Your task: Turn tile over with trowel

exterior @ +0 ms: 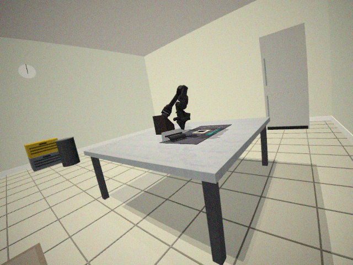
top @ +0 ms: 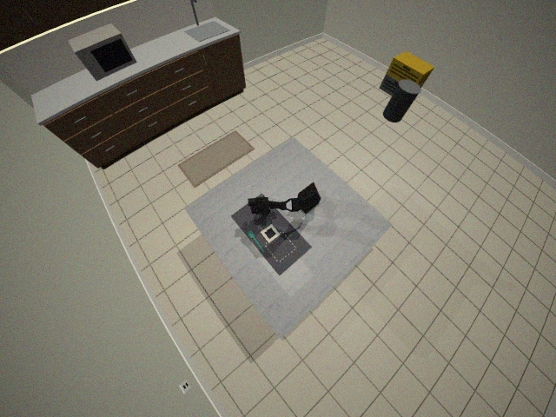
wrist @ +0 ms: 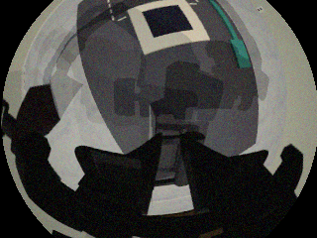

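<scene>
The tile [top: 263,234] [exterior: 196,131] [wrist: 199,29], a pale square with a dark square centre, lies flat on the dark mat [top: 279,268] [exterior: 193,141] [wrist: 106,111]. The dashed outline [top: 278,261] is beside it. A teal tool [top: 255,241] [exterior: 213,132] [wrist: 241,54], thin with a broader end, lies along the mat's edge; I cannot tell whether it is the trowel. My gripper [exterior: 182,128] [wrist: 170,137] is partly open, with no contact visible. It is low over a dark, raised object [exterior: 177,136], which I cannot identify. A grey part of it shows between the fingertips in the wrist view.
A low light-grey panel [exterior: 164,135] stands beside the dark object at the mat's end. The arm's dark base [top: 308,197] [exterior: 161,125] [wrist: 40,109] is on the base side of the mat. The mat lies on the pale table [top: 334,224] [exterior: 137,150].
</scene>
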